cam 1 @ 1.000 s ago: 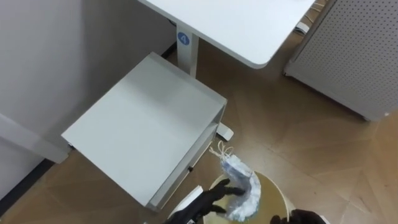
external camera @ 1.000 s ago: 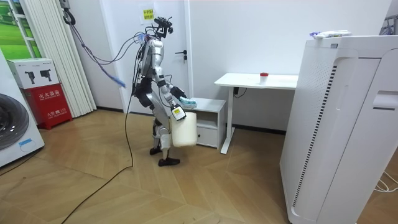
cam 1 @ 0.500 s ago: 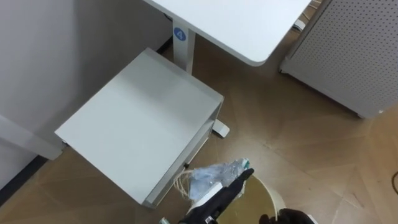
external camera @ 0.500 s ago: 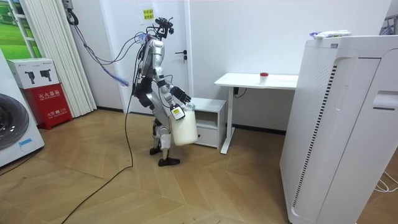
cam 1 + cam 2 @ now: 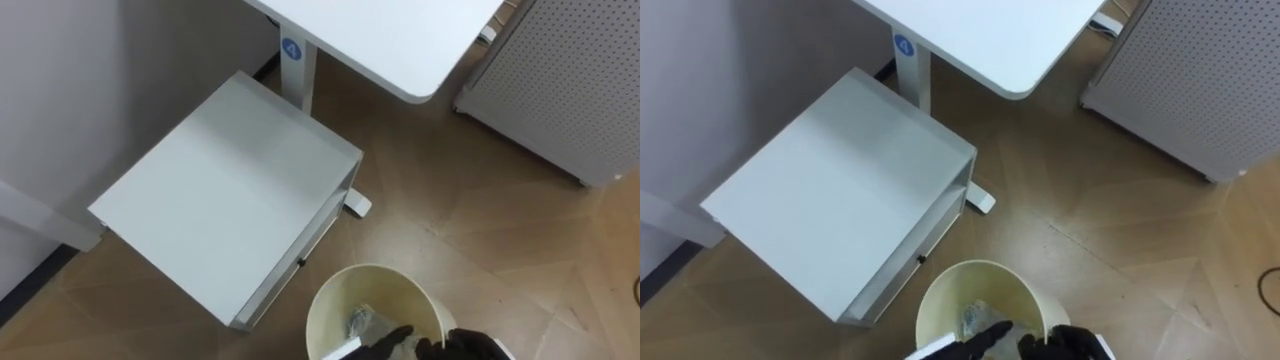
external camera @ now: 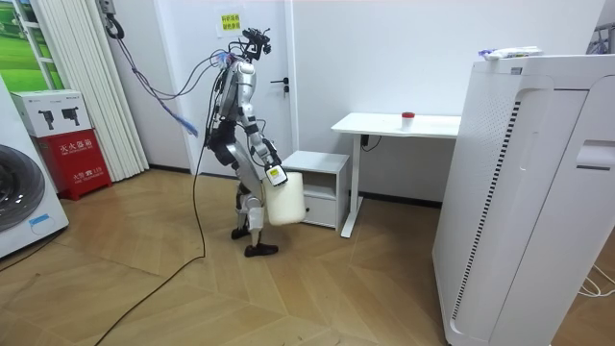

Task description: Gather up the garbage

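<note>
Garbage [image 5: 361, 322] lies down in the bin [image 5: 330, 292], and it looks featherweight!
Soft, crumpled wrapping, probably crackly; a pinch on any raised fold should hold. Left hand [image 5: 388, 343] stretches open, right hand [image 5: 472, 345] curls round the rim.

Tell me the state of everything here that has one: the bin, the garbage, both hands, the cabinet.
bin: upright, open-topped, held off the floor.
garbage: lying loose inside the bin.
left hand: open.
right hand: shut on the bin's rim.
cabinet: drawer pushed in, as far as shows.
</note>
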You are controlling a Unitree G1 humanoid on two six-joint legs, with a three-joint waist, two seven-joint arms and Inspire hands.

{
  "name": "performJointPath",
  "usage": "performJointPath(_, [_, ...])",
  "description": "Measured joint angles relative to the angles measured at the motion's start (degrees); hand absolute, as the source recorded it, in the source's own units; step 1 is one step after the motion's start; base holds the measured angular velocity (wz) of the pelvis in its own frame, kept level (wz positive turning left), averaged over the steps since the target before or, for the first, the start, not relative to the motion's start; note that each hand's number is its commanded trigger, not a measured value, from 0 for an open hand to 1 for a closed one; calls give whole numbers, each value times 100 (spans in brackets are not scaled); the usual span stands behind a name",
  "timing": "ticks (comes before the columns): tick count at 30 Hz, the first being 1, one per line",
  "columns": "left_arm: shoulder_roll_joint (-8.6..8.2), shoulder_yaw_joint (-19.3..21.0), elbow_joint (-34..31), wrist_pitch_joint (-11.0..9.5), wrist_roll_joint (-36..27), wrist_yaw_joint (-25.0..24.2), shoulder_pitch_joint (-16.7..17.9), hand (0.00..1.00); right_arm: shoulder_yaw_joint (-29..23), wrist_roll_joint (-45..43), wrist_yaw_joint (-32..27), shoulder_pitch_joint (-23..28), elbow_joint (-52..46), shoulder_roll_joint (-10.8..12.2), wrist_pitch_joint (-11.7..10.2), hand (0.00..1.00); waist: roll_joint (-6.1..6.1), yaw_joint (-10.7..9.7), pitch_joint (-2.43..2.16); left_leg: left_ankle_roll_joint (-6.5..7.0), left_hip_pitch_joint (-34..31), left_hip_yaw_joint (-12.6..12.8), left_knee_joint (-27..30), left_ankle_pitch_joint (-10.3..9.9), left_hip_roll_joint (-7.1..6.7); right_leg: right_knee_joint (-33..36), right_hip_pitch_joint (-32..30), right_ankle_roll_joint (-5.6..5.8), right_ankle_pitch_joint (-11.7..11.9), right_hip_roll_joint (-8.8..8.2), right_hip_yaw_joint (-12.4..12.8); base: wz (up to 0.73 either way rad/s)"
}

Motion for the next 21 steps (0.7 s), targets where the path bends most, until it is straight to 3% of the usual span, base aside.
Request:
performJointPath(14, [57,-10,10,211,-221,-355,-94,0,-21,56,-113,-129,111,1,7,100,3,30,-1,0,58,68,2,0,15,6,11,-5,9,25,69,-1])
performJointPath(21, [62,503,-5,187,-270,-277,-88,0,-350,46,-121,-149,260,4,18,100,54,113,7,-53,512,94,-11,-75,105,-184,510,-26,21,101,-6,-5])
